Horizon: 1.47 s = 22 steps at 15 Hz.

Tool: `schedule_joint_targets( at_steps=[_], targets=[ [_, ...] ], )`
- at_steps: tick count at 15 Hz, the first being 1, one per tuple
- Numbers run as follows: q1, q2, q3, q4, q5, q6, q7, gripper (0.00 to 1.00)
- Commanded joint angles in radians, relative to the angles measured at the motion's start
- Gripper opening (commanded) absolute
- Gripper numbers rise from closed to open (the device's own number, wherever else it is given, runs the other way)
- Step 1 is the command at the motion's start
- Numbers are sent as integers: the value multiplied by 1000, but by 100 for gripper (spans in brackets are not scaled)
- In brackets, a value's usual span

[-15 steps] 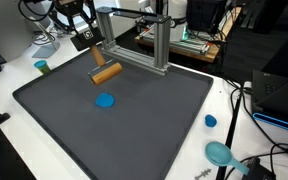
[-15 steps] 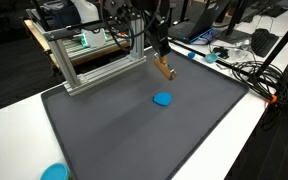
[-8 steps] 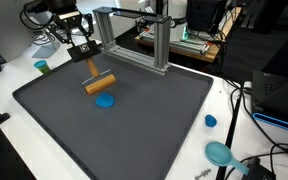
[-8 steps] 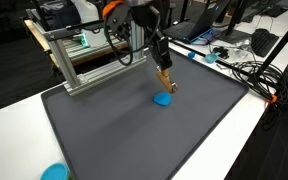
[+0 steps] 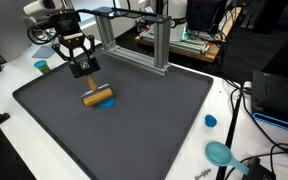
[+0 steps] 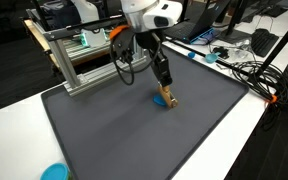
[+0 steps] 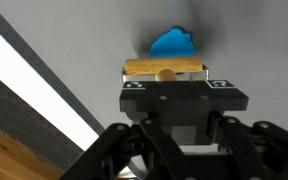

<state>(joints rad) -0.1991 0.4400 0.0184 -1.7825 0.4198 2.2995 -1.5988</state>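
Note:
My gripper [image 5: 84, 78] [image 6: 162, 82] is shut on the handle of a T-shaped wooden tool. The tool's round wooden bar [image 5: 97, 97] [image 6: 170, 99] [image 7: 164, 68] hangs low over the black mat [image 5: 144, 125] [image 6: 124, 135]. It sits right against a small blue lump [image 5: 107, 101] [image 6: 159, 100] [image 7: 173, 42], which shows just past the bar in the wrist view. Whether the bar presses on the lump I cannot tell. The fingertips themselves are hidden behind the gripper's black body in the wrist view.
An aluminium frame [image 5: 134, 35] [image 6: 89, 60] stands at the mat's far edge. On the white table lie a small blue cap [image 5: 210, 121], a teal scoop-like object [image 5: 219, 153], a teal cup [image 5: 42, 67] and a grey item [image 6: 54, 172]. Cables run along one side [image 6: 249, 75].
The gripper has carried the wooden tool down and across the mat, from near the frame to the blue lump. The bar now sits beside and partly over the lump.

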Motion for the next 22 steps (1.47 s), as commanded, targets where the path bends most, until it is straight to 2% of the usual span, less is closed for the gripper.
schedule_joint_targets(
  at_steps=[1, 4, 7, 8, 9, 11, 12, 16, 22],
  targets=[
    [-25, -14, 25, -48, 1, 61, -32, 23],
    [-31, -38, 25, -84, -17, 33, -48, 23],
    [-20, -39, 11, -73, -48, -8, -4, 23],
    [-26, -5, 22, -50, -24, 32, -22, 23],
    [-26, -5, 23, -49, -25, 31, -20, 48],
    [-26, -2, 23, -47, -26, 32, -20, 48],
    [-13, 9, 13, -41, -44, 53, 9, 23],
    [1, 56, -8, -27, -99, 100, 75, 23],
    [16, 83, -41, -7, -210, 110, 193, 23]
  ],
)
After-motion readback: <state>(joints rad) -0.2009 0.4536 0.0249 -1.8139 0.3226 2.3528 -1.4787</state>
